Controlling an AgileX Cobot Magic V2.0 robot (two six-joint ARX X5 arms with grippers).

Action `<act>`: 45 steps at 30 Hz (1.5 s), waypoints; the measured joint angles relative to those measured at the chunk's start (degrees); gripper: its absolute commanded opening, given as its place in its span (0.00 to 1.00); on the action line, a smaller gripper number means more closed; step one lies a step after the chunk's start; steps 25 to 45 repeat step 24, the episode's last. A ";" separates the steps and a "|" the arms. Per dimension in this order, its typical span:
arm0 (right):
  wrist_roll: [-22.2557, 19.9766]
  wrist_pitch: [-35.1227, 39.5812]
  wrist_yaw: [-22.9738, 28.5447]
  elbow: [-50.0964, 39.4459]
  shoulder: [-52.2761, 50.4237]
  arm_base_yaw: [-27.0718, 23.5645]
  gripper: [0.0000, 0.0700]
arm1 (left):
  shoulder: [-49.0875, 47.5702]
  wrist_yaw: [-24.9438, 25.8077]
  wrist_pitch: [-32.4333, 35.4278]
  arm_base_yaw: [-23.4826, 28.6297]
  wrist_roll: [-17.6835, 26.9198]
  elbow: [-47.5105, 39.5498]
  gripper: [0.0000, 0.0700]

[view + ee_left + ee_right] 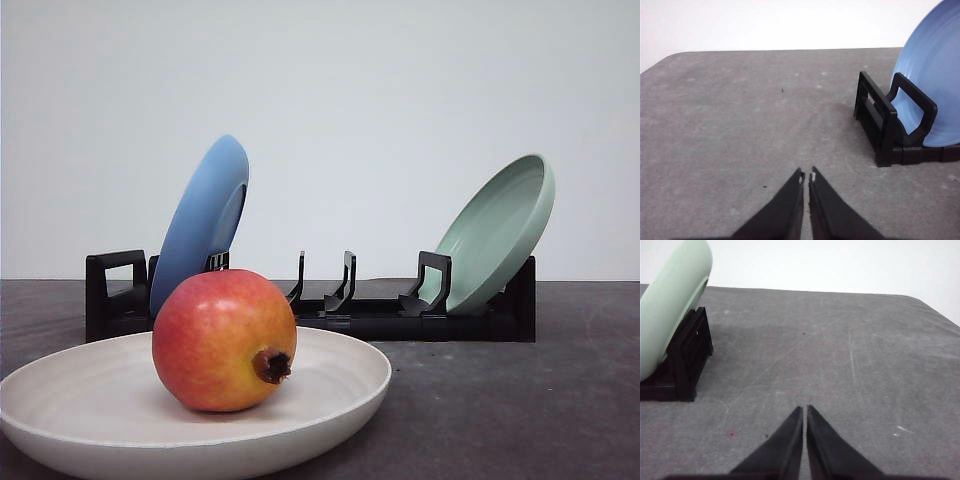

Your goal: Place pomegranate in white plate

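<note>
From the front view I see the pomegranate [224,340] sitting inside the white plate [80,400], a little right of the plate's middle, its dark crown nub turned toward the camera and slightly right. The plate lies flat on the grey table [560,400] at the near edge. Behind it stands a black dish rack [370,315]: the blue plate [200,225] leans in the slots at its left end, the pale green plate [497,235] leans at its right end, and the slots between them hold nothing. On my left wrist view the left gripper [807,176] hovers low over bare tabletop, its two dark fingers drawn together with only a hairline slit between the tips, gripping nothing; the rack's left end and the blue plate are off to one side, well apart from the fingertips. On my right wrist view the right gripper [804,408] is in the same state, fingers pressed nearly together and empty, over bare table, with the green plate and the rack's end standing apart from it
</note>
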 measured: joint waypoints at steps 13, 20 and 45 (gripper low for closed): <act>0.00 0.01 0.01 0.00 0.00 0.00 0.01 | 0.00 0.00 0.00 0.00 -0.01 0.00 0.00; 0.00 -0.01 0.01 0.00 0.00 0.00 0.01 | 0.00 0.00 -0.02 0.00 0.01 0.00 0.00; 0.00 -0.01 0.01 0.00 0.00 0.00 0.01 | 0.00 0.00 -0.02 0.00 0.00 0.00 0.00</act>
